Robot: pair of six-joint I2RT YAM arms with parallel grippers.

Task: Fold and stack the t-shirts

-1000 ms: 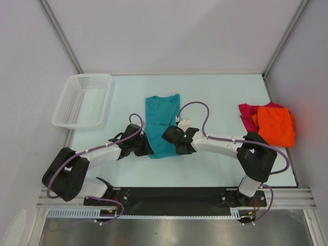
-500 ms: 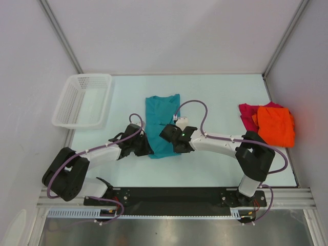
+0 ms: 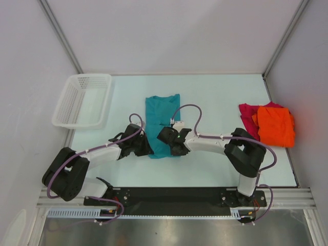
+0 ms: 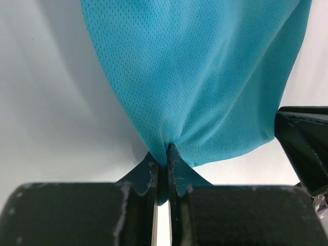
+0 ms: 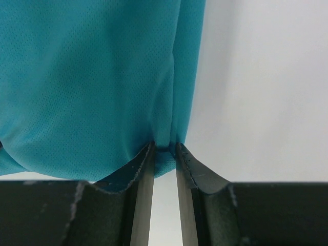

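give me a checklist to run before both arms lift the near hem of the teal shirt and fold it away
1. Left gripper pinching the teal t-shirt: fingers closed on bunched cloth at the near edge: ok.
2. Right gripper clamped: cloth sits between its fingers, but a gap shows between them: not yet.
3. Grippers spread along the near hem, one toward each corner: ok.
4. Far half of the teal t-shirt lying flat with nothing on it: ok.
5. Orange t-shirt and magenta t-shirt apart from the fold, off to the right: ok.
6. Basket out of the way, at the far left: ok.
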